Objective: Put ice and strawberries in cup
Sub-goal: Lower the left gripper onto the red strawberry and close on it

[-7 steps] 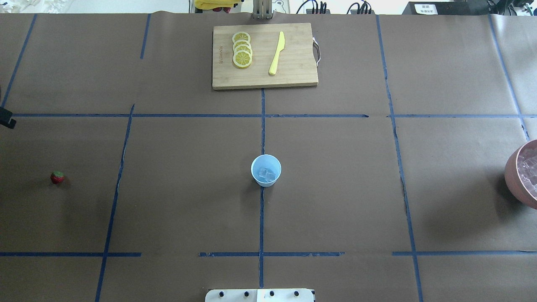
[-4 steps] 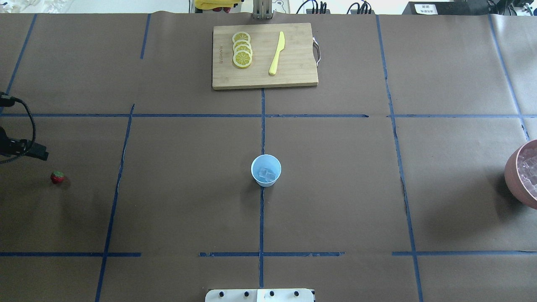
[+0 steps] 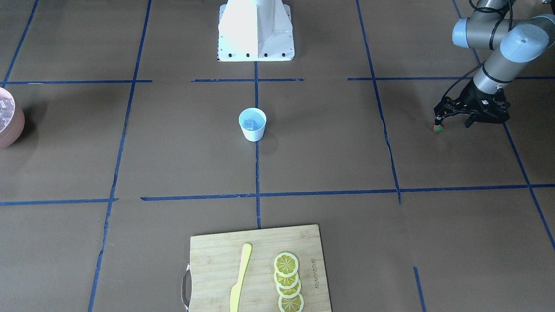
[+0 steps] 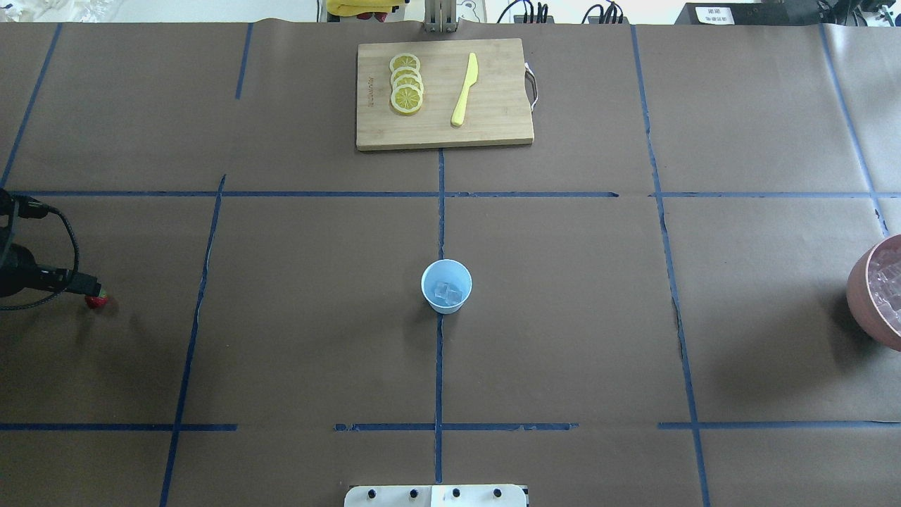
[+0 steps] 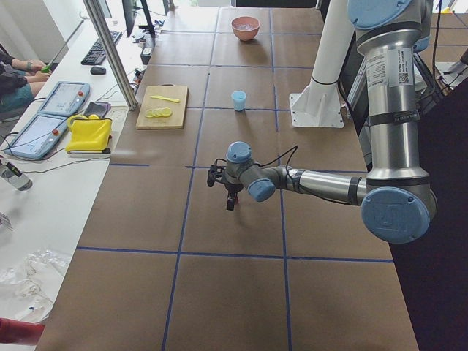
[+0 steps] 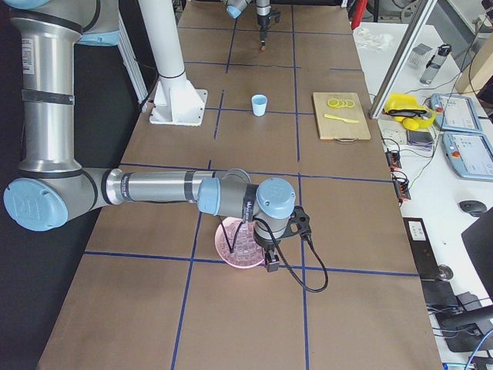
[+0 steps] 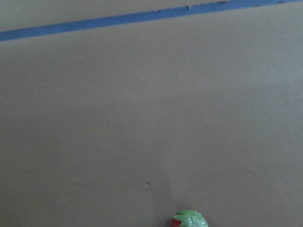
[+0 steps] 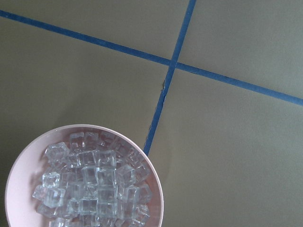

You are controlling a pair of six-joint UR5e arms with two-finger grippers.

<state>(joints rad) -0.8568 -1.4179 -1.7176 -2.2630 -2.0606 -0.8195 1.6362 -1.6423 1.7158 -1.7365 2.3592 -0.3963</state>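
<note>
The white cup with a pale blue inside stands at the table's middle and holds a few ice cubes. It also shows in the front view. The tiny red strawberry lies at the far left, green top up. My left gripper is open just above the table, one fingertip right over the strawberry. My right gripper hovers over the pink bowl. It is open.
The pink bowl at the right edge is full of ice cubes. A wooden cutting board at the far middle holds lemon slices and a yellow knife. The robot base is at the near edge.
My left gripper has come in from the table's left edge and moved down towards the strawberry. It now partly covers the berry. The cup and the bowl have not moved.
</note>
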